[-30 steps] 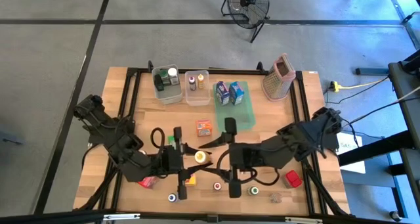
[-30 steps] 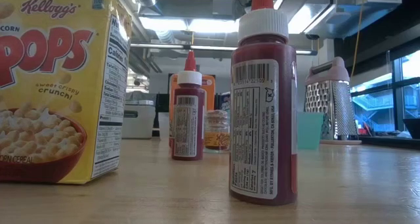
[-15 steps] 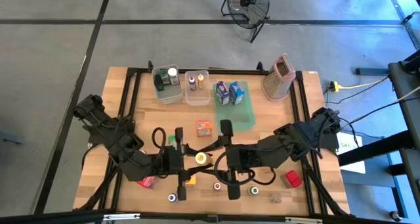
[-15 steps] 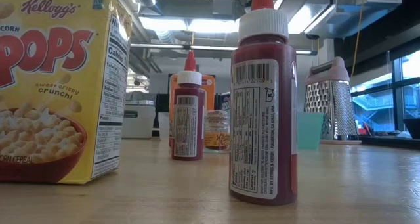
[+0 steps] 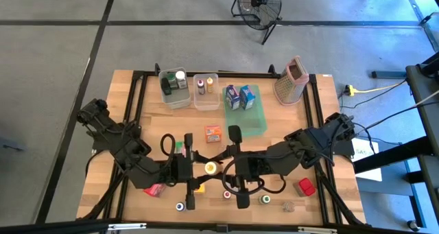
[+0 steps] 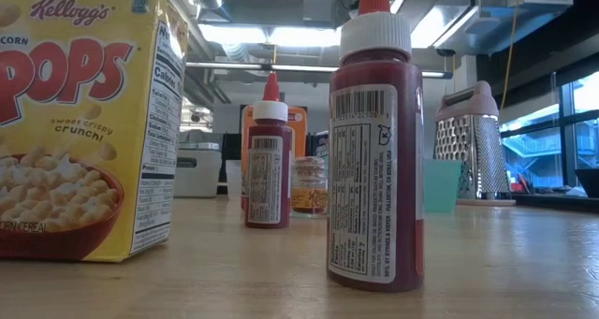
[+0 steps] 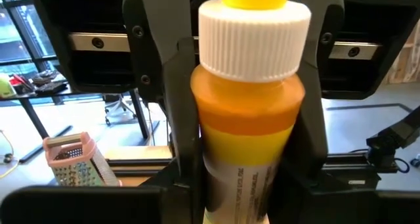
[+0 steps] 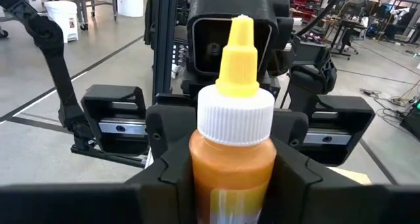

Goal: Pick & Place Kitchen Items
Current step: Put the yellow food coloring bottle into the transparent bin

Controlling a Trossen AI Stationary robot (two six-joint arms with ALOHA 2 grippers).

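Observation:
A small bottle [image 5: 210, 167] with an orange-yellow body, a white ribbed cap and a yellow nozzle hangs upright above the table's middle, toward the near edge. Both grippers meet at it. My left gripper [image 5: 200, 167] comes from the table's left and is shut on it. My right gripper [image 5: 219, 167] comes from the table's right and is shut on it too. In each wrist view the bottle [image 7: 248, 112] [image 8: 233, 152] fills the middle, with the other arm's gripper behind it. My left gripper pinches the bottle's body [image 7: 243, 178] between its two fingers [image 7: 189, 184], one on either side. The fingers lie level, coming from the table's left. The bottle stands upright, lifted clear of the table. My right gripper pinches the bottle's body just below the white cap [image 8: 233, 168] between its two fingers [image 8: 172, 175], one on either side. The fingers lie about level, coming from the table's right, opposite the left gripper. The bottle stays upright and clear of the table.
At the far edge stand two clear bins [image 5: 175, 86] [image 5: 206, 90], a green tray [image 5: 255, 117] with blue cartons, and a grater [image 5: 291, 79]. An orange carton [image 5: 213, 133] lies mid-table. Small jars [image 5: 227, 194] [image 5: 264, 200] and red items [image 5: 306, 186] [image 5: 154, 190] lie near the front edge.
My right gripper has closed its fingers in on the bottle that my left gripper holds. Both arms have stayed where they were, and the bottle has kept upright in the same place.

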